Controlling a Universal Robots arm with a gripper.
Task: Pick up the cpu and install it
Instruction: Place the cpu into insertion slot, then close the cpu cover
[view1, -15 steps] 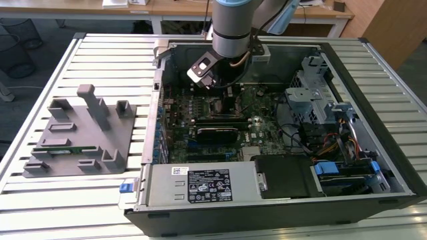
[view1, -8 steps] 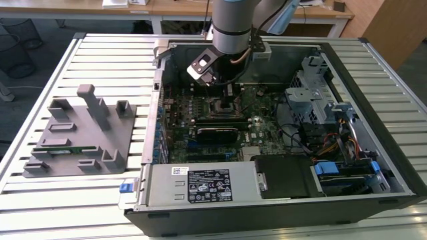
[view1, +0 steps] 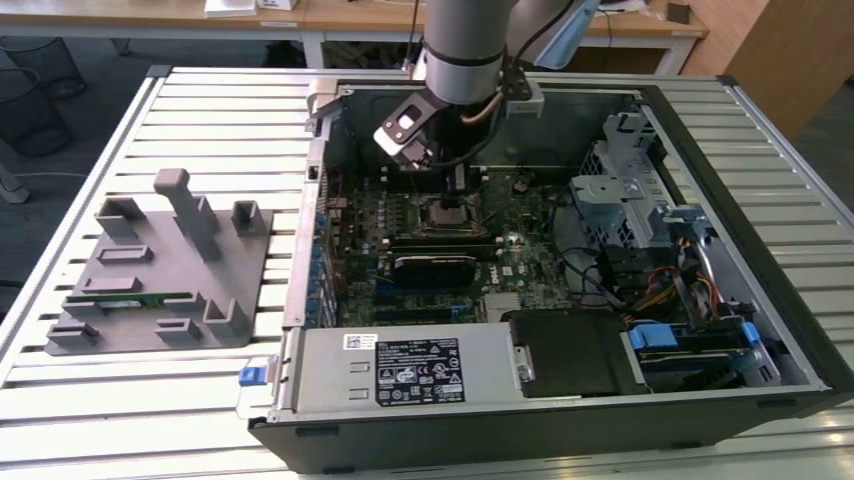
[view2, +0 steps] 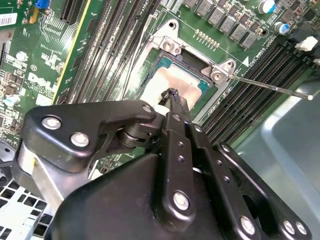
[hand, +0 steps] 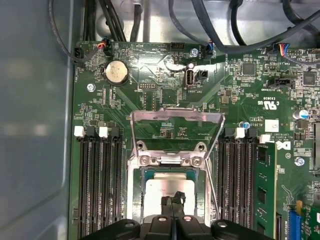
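Second wrist view, gripper: black metal fingers closed together with nothing between them, tips at the cpu's top.
Cpu: flat square, dull silver plate, thin green rim, lying in the socket.
Socket: shiny steel frame, swung open.
Board: green, with ribbed black memory slots.

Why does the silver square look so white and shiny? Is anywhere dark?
First wrist view: light glares off the cpu, washing it pale. Second wrist view: it looks cream-white behind the dark gripper. Exterior view: the computer case is shadowy inside, while the table catches bright light.
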